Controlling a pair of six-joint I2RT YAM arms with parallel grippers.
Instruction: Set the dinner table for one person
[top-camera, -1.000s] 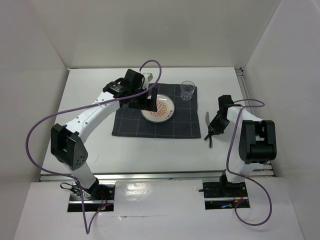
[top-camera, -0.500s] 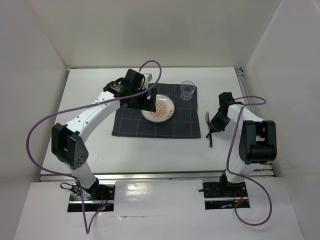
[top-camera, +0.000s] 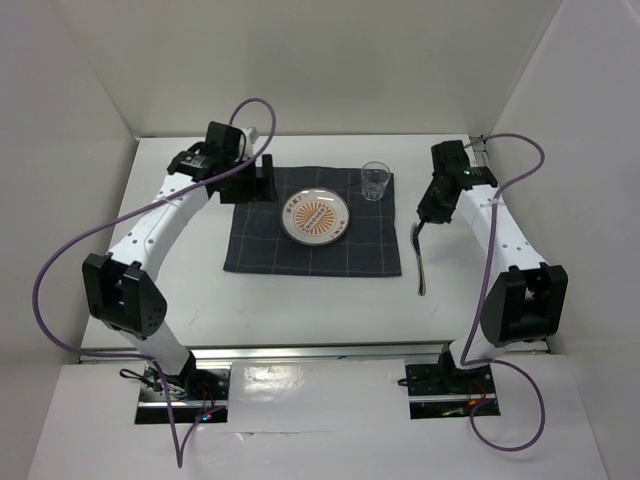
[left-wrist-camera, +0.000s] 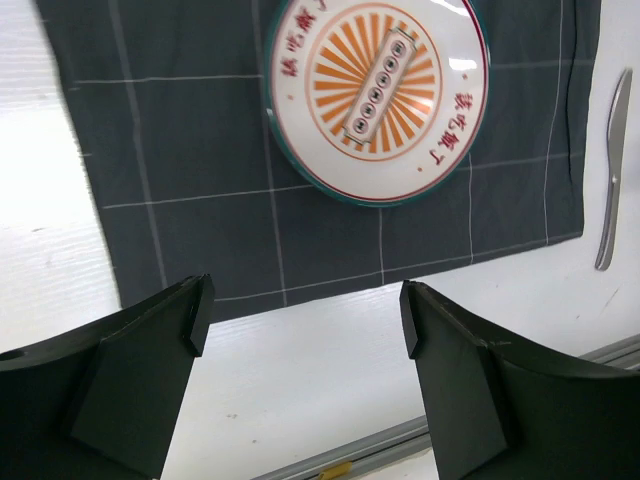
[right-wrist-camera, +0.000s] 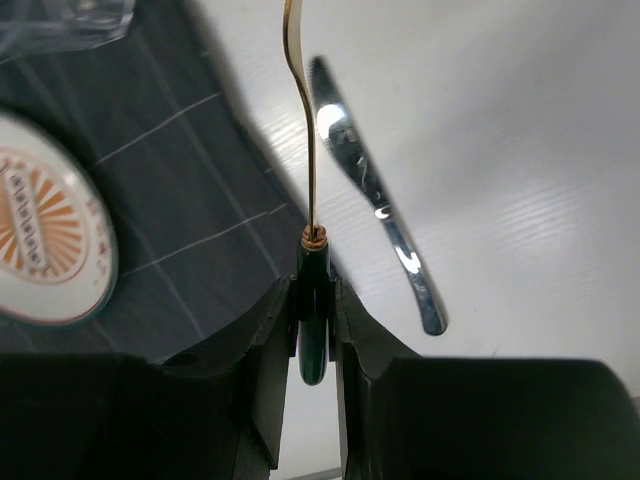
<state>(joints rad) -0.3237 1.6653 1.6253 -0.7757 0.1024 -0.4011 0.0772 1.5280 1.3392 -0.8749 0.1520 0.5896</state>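
The table is lying under mat and plate; your right gripper is clamping a gold utensil, your left gripper is hanging apart, and you're likely needing to lower it beside the plate.

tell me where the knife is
Top view: the knife lies on the dinner table, just right of the grey mat, by the right hand gripping a utensil.

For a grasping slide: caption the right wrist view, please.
Right gripper clamps a gold utensil by its green handle, near the knife lying on the white table beside the checked mat.
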